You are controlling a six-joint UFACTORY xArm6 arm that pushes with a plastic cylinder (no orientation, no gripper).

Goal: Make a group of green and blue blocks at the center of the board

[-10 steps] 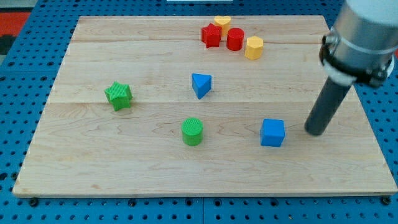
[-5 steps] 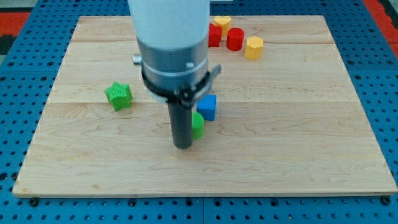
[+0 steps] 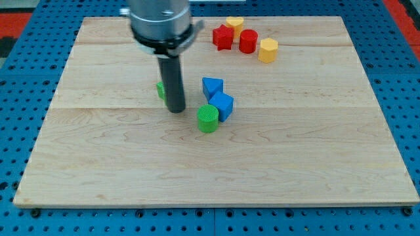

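Near the middle of the wooden board (image 3: pixel 315 164), the rod's lower end, my tip (image 3: pixel 175 110), rests on the surface. The arm carries no pincer, so no spread or pressed state applies; the tool is a plain dark rod hanging from a grey collar that enters from the view's top.

Item 1: green block (image 3: pixel 160 90), shape not readable, mostly hidden behind the rod. Only a sliver shows at the rod's left side, just above and left of my tip, touching or nearly touching the rod.

Item 2: green cylinder (image 3: pixel 208 118), upright, to the right of my tip and slightly toward the view's bottom, near but apart from it.

Item 3: blue cube (image 3: pixel 222 106), to the right of my tip, just beyond the green cylinder and touching it at the cylinder's upper right.

Item 4: blue triangular block (image 3: pixel 211 87), right of my tip and toward the view's top, in contact with the blue cube's upper left edge.

Items 2 to 4 form one tight cluster.

Item 5: four blocks well away from my tip, toward the view's top right, packed together: red star (image 3: pixel 222 37), yellow block (image 3: pixel 234 24) behind it, red cylinder (image 3: pixel 248 41), yellow hexagonal block (image 3: pixel 268 50).

Surround: blue pegboard (image 3: pixel 20 131) around the board.
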